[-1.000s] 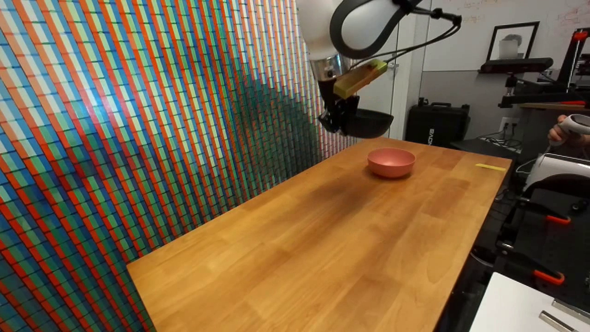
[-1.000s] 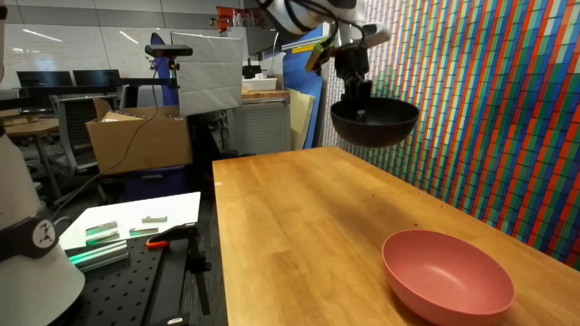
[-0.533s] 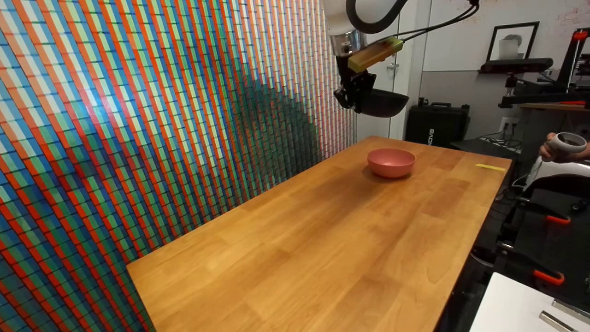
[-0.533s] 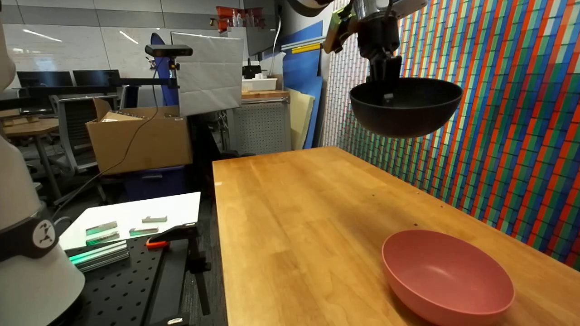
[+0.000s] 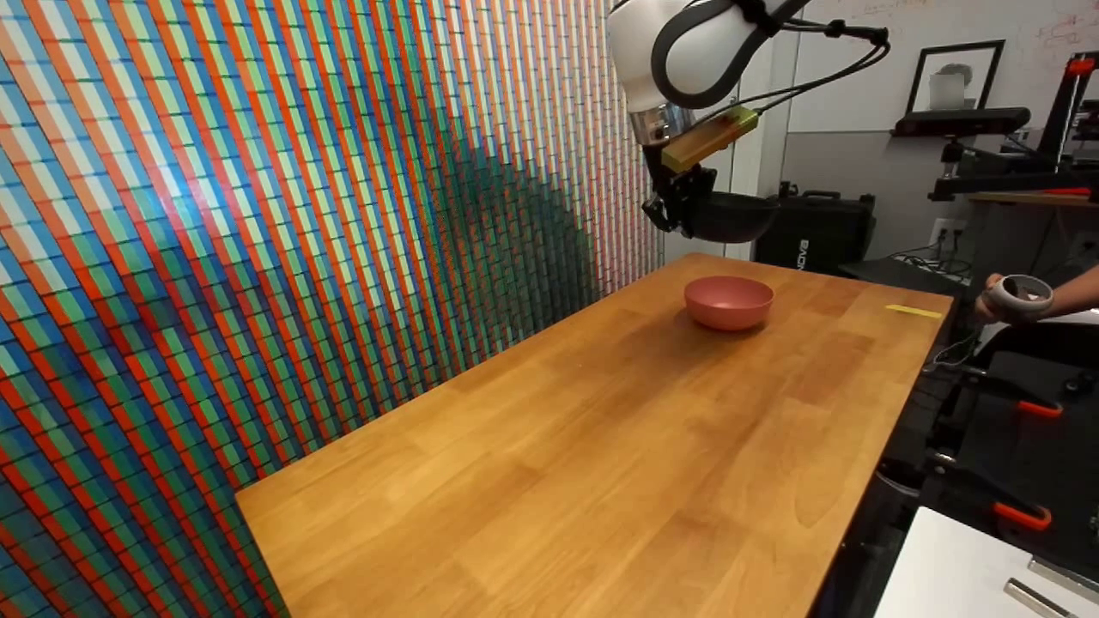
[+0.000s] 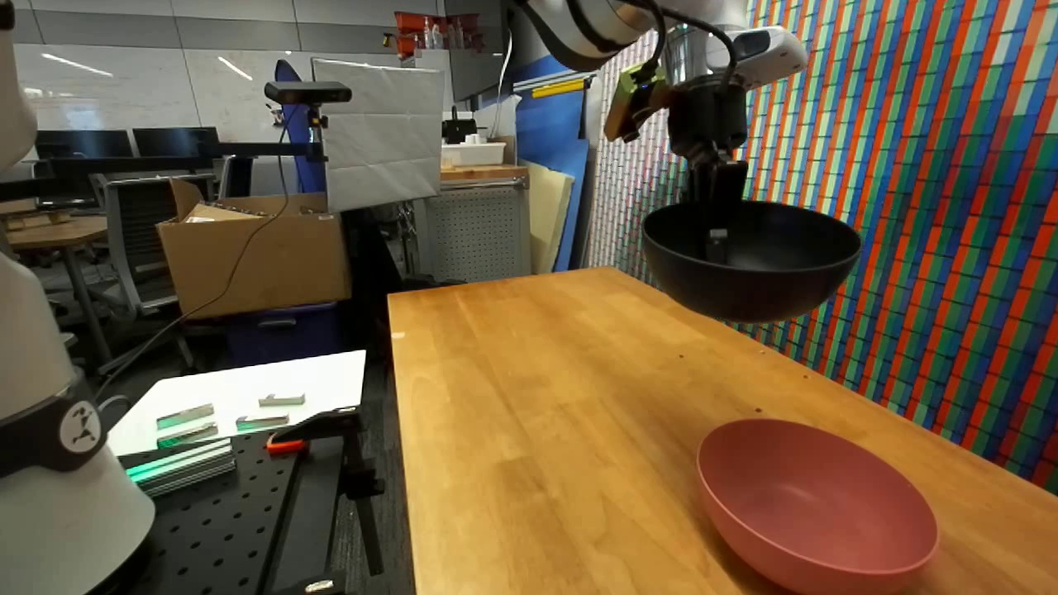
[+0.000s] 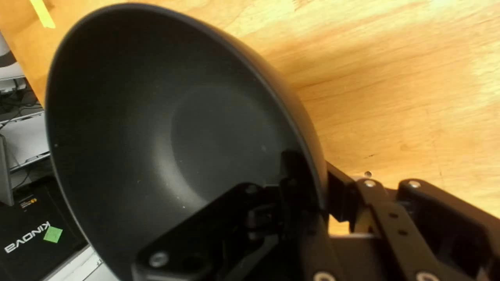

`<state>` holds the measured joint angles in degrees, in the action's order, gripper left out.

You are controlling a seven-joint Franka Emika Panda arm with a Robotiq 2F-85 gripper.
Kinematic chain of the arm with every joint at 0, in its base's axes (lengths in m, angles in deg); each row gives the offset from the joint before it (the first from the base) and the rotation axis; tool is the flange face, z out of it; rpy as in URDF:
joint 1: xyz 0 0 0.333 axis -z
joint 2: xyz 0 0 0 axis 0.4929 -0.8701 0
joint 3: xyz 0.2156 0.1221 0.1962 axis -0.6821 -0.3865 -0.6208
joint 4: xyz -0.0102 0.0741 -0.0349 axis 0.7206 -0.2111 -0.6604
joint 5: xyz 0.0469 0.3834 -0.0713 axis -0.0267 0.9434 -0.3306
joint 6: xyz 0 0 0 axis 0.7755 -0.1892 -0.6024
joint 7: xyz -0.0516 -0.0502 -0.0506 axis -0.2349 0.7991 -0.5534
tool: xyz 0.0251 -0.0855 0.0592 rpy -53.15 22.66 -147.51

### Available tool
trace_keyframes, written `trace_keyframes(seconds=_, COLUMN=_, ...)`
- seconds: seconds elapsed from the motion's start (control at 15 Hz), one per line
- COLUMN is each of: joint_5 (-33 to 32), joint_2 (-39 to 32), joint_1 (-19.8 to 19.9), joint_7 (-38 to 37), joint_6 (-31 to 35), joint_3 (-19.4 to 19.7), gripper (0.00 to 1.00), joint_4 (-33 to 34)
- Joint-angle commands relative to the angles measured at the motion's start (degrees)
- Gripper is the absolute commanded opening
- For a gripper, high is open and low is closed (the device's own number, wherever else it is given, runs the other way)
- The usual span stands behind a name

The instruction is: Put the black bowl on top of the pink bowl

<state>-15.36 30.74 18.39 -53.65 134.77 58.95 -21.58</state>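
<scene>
Wrist view: the gripper (image 7: pixel 317 182) is clamping the black bowl (image 7: pixel 187 128) by its wall, one finger inside, one outside; the bowl is filling the frame's left and middle. A yellow strip (image 7: pixel 43 15) is lying on the table (image 7: pixel 410 97) at upper left. In an exterior view, the black bowl is hanging at the right of the frame, apart from the pink bowl (image 6: pixel 814 508), which is resting on the table at lower right.

Wooden table (image 6: pixel 512 397), multicoloured patterned wall (image 6: pixel 950 248), whiteboard (image 6: pixel 124 103), office chair (image 6: pixel 136 235), dark grey floor (image 6: pixel 392 529)
</scene>
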Motion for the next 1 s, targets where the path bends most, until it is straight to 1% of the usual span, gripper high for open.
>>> trace_keyframes(seconds=0.0, joint_5=-1.72, joint_2=-3.41, joint_1=0.56, joint_7=-1.07, joint_6=1.52, joint_3=1.34, gripper=0.05, joint_4=2.27)
trace_keyframes(seconds=0.53, joint_5=-5.16, joint_2=-10.13, joint_1=0.84, joint_7=-1.46, joint_6=2.33, joint_3=5.38, gripper=0.05, joint_4=5.89)
trace_keyframes(seconds=0.8, joint_5=-7.1, joint_2=-12.57, joint_1=0.15, joint_7=-0.91, joint_6=1.59, joint_3=5.8, gripper=0.05, joint_4=5.81)
trace_keyframes(seconds=0.93, joint_5=-7.09, joint_2=-14.59, joint_1=0.0, joint_7=-1.2, joint_6=1.27, joint_3=5.79, gripper=0.05, joint_4=6.69)
